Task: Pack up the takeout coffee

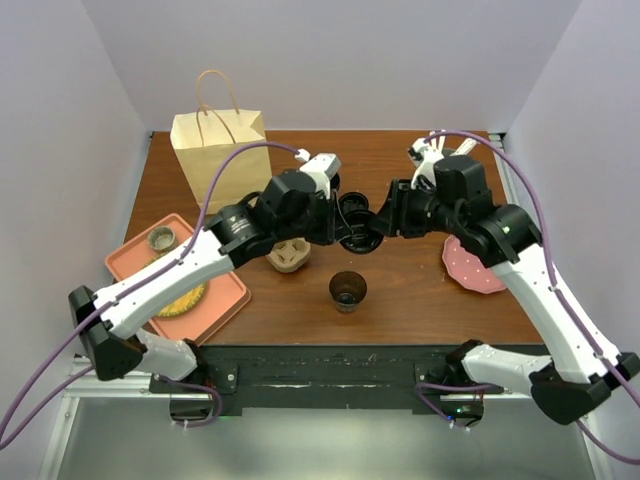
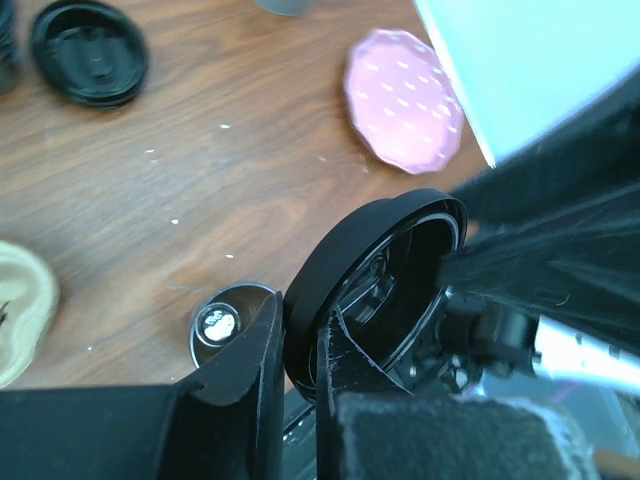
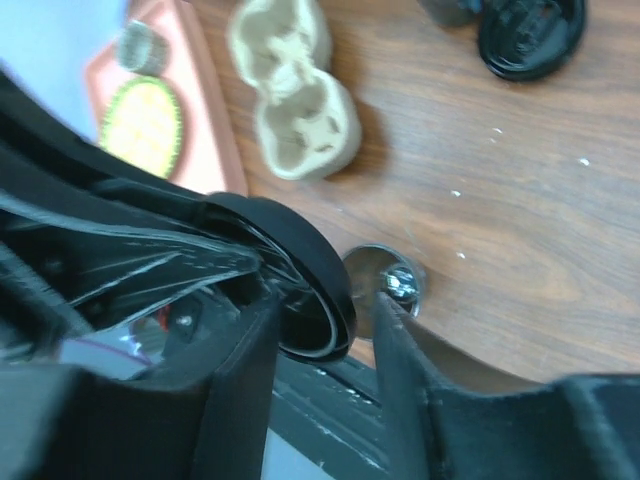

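Left gripper (image 2: 298, 325) sits right up against the lens at the bottom of the left wrist view. It's pinched nearly closed on the rim of a black lid (image 2: 330, 255), holding it on edge w/ the hollow side facing frame right. Just below it, lower left of frame, the lidless cup (image 2: 228, 322) stands on the table (image 2: 250, 170), so imo the lid hangs there to go onto that cup. Loose lid (image 2: 90, 50) lies upper left, pink plate (image 2: 405, 100) upper right of centre, pulp carrier (image 2: 20, 310) at the left edge.

Right wrist view: your right gripper (image 3: 330, 305) straddles the same lid at bottom centre, but the jaws are partway open. The lid leans on the finger at frame left w/ a clear gap to the other one, so nothing is gripped. Reads like a handoff to me, w/ the left side carrying the lid. Orange tray (image 3: 210, 130) is upper left.

Top view: both arms meet mid frame, w/ the black lid visible between the grippers. Paper bag (image 1: 218, 150) stands upright upper left, handles up, prob where stuff gets packed.

Re the takeout coffee: can't pick out a lidded cup in any view tbh. The dark sliver at the upper left edge of the left wrist view, next to the loose lid, could be it, can't tell. Check b4 you reach.
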